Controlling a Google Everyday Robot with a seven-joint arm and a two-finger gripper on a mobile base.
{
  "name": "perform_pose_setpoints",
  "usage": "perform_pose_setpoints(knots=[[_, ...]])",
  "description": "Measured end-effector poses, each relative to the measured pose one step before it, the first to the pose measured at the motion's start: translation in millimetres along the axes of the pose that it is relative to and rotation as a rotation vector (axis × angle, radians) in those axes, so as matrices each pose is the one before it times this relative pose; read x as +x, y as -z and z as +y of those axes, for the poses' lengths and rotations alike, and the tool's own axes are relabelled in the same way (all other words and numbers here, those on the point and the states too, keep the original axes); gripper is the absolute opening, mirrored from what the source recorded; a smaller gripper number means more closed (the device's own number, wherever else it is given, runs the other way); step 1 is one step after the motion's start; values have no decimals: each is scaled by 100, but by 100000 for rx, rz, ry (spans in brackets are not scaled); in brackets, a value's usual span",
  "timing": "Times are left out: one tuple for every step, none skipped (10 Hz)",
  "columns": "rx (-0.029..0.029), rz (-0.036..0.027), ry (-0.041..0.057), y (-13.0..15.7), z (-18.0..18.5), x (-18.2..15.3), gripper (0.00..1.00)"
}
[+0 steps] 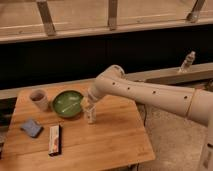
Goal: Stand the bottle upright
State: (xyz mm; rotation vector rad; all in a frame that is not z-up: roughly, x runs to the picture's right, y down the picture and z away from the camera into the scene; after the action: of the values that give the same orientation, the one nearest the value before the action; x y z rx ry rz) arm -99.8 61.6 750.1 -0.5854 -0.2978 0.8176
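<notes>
The bottle [90,114] is being kept upright on the wooden table [115,140], just right of the green bowl [67,103], with the gripper [89,105] positioned at its top; whether it is clamped or parted cannot be told. A paper cup [38,99] is standing left of the bowl, contents unseen, while a blue sponge [32,127] and a snack bar [54,139] are lying nearer the front.

no text can be read anywhere; the gripper [89,106] sits at the bottle [90,116], centre of the frame.
</notes>
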Motion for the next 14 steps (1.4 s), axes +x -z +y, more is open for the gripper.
perform_pose_setpoints(knots=[[-50, 25, 58, -31, 31, -14, 80], [-12, 32, -26, -13, -6, 27, 80], [8, -8, -12, 5, -5, 1, 80], [0, 1, -5, -1, -3, 3, 80], [45, -3, 11, 6, -18, 8, 80], [-46, 13, -38, -24, 2, 14, 80], [-32, 25, -39, -18, -4, 23, 80], [1, 6, -12, 1, -1, 4, 80], [4, -1, -9, 0, -6, 3, 80], [-22, 6, -35, 0, 1, 8, 80], [12, -13, -2, 11, -2, -8, 80], [3, 10, 4, -4, -2, 7, 80], [-1, -4, -6, -1, -3, 2, 80], [6, 1, 6, 2, 1, -2, 80]])
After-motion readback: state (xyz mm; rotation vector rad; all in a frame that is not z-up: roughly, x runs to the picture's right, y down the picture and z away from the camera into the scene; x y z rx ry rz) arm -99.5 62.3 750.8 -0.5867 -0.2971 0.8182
